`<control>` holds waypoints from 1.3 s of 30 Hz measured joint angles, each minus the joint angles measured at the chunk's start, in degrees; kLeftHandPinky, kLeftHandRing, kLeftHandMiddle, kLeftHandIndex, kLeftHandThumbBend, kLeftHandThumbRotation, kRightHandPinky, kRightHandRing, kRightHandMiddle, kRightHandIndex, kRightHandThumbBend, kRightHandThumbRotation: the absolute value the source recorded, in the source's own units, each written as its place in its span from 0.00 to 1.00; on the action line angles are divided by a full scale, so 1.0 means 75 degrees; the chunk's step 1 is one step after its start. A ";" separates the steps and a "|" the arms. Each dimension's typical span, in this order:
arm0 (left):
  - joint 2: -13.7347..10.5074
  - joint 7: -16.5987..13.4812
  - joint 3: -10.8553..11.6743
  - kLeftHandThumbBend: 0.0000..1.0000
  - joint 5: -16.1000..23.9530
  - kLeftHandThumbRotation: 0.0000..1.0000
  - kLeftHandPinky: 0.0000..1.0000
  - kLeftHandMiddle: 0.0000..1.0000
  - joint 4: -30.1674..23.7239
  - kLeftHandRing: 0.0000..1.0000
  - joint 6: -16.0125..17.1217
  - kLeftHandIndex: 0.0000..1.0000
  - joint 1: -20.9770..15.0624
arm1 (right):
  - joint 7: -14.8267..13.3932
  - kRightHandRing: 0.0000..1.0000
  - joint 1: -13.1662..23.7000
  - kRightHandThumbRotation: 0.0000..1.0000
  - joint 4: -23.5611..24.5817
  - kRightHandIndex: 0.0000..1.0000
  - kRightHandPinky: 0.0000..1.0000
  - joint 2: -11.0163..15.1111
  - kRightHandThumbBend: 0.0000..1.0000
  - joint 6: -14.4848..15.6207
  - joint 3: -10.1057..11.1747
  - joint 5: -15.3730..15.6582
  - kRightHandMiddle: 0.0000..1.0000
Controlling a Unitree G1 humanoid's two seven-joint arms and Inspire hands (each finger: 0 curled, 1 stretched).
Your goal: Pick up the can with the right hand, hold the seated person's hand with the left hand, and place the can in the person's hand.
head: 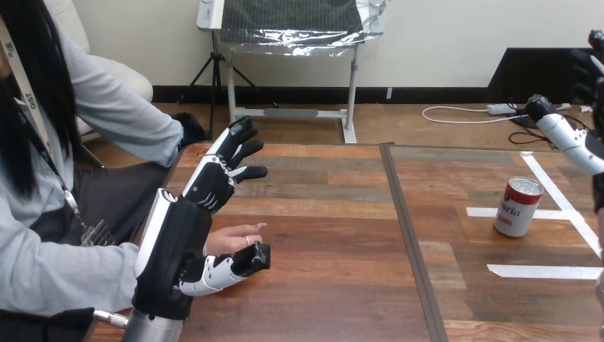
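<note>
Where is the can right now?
In the head view, the can stands upright on the table at right, among white tape strips, near the right hand.

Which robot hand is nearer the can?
Right. The right robot hand is above and just right of the can, apart from it; the left robot hand is far left, by the person's hand.

The can (518, 207) at three o'clock is red and white, silver on top. The table (327, 235) is brown wood grain with white tape strips (545, 271).
</note>
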State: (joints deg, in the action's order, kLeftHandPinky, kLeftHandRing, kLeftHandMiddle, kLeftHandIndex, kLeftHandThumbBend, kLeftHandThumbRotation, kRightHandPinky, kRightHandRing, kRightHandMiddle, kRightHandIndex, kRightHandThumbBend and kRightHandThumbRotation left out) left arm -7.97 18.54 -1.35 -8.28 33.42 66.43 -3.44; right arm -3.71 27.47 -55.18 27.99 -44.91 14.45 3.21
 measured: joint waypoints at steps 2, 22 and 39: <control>-0.0001 0.0000 0.0000 1.00 0.0000 0.69 0.76 0.92 0.0000 0.88 0.0002 0.92 0.0000 | -0.0082 0.90 0.0077 0.64 -0.0149 0.94 0.86 0.0066 1.00 0.0034 -0.0012 0.0063 0.88; -0.0013 0.0064 -0.0005 1.00 -0.0045 0.68 0.76 0.93 -0.0003 0.89 0.0005 0.92 0.0001 | -0.0803 0.88 0.0744 0.65 -0.1525 0.93 0.84 0.0547 1.00 0.0779 -0.0353 0.0844 0.86; -0.0020 0.0116 -0.0001 1.00 -0.0053 0.67 0.75 0.92 -0.0007 0.89 0.0006 0.91 0.0001 | -0.0703 0.85 0.0889 0.60 -0.2172 0.92 0.83 0.0547 1.00 0.1641 -0.0421 0.0831 0.85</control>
State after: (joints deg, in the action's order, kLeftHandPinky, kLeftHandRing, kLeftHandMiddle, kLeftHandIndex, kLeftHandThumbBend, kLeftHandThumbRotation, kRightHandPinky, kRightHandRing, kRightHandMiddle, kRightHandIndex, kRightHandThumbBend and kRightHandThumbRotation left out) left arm -8.12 19.40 -1.36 -8.68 33.36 66.48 -3.43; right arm -8.98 34.14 -71.47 32.09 -32.61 11.29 9.44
